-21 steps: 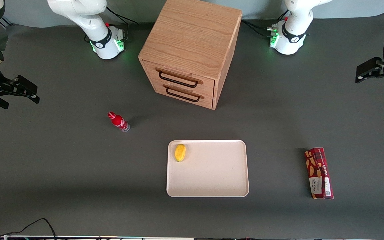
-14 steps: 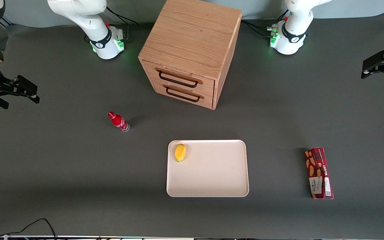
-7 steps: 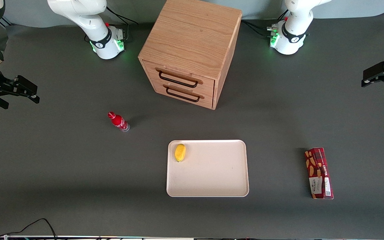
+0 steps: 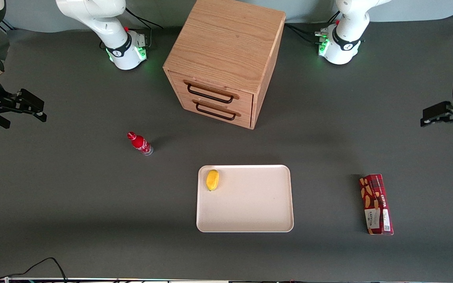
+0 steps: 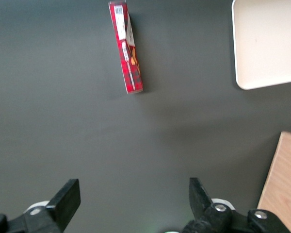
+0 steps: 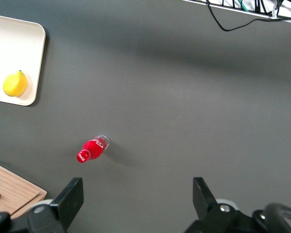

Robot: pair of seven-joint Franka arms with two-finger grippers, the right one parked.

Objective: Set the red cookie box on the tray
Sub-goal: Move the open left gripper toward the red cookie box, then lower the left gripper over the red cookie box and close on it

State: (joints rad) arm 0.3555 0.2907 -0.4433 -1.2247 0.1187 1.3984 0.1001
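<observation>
On the dark grey table, well apart from the claw and toward the parked arm's end, stands the biggest thing in the room, a wooden cabinet with two drawers, each with a dark handle, its front turned toward the front camera. Next in size is the tray, cream-white and low-rimmed, lying flat on the table nearer the front camera than the cabinet, and also well away from the claw; a corner of it shows in the left wrist view.

The claw, the left arm's gripper, hangs in the air above the working arm's end of the table, released, its two black fingers spread wide with only bare table between them.

The red cookie box lies flat on the table, nearer the front camera than the claw and well clear of it, untouched. It rests between the claw's end of the table and the tray, apart from the tray. From the wrist camera the box lies lengthwise with its white label showing.

A small red bottle stands far off toward the parked arm's end. Smallest is a yellow lemon, sitting on the tray near one corner.
</observation>
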